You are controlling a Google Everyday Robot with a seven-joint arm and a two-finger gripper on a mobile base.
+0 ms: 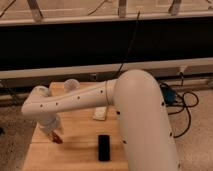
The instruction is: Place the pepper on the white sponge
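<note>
1. White arm (pixel 100 97) reaching from the lower right across the wooden counter (pixel 80 142) toward its left side, dotted with small dark spots along the forearm.
2. Gripper (pixel 52 131) pointing down at the left part of the counter, directly over the pepper (pixel 56 137); mostly hidden under the wrist housing.
3. Jaws: cannot tell whether open, closed or gripping, since the wrist covers them.
4. Pepper: dark red, only a small part showing at the lower edge of the gripper, low over the wood on the left; cannot tell whether resting on the counter or lifted off it.
5. White sponge (pixel 100 113): a pale block near the middle of the counter, partly tucked under the forearm, well apart from the pepper and to its right.
6. Black slab (pixel 104 147): lying flat toward the front of the counter, below the sponge and to the right of the pepper, touching neither.
7. Translucent cup (pixel 71 85) standing at the back of the counter, just above the forearm.
8. Behind the counter, a dark wall band with a pale rail; cables (pixel 182 107) trailing on the speckled floor to the right.
</note>
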